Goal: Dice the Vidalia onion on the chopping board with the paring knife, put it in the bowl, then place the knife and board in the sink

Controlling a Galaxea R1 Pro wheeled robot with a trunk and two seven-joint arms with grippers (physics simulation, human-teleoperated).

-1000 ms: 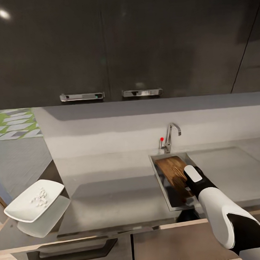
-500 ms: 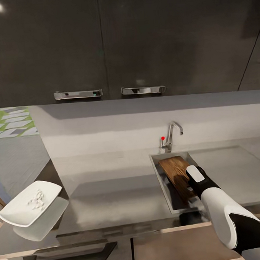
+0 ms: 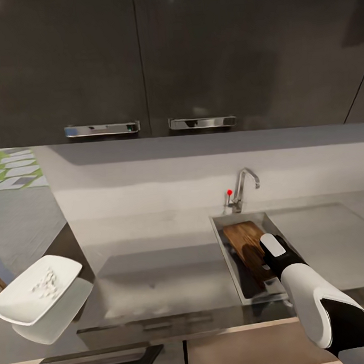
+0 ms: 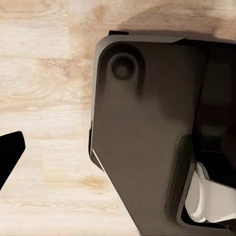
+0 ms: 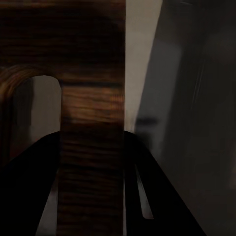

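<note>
The chopping board (image 3: 248,246) fills most of the sink (image 3: 221,238), seemingly leaving a narrow gap beside it. The faucet (image 3: 241,187) stands behind. Bare countertop (image 3: 154,269) lies open up to the bowl (image 3: 35,288).

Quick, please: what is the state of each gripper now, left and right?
Left gripper: jaws open, empty.
Right gripper: jaws closed on the chopping board, holding it in the sink.

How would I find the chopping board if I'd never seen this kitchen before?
Look along the grey countertop to the steel sink below the chrome faucet with its red knob. Inside the basin lies the chopping board, leaning on a slant, with the right gripper holding its right side by the handle hole. It is the one brown, wood-grained thing among grey metal.
</note>
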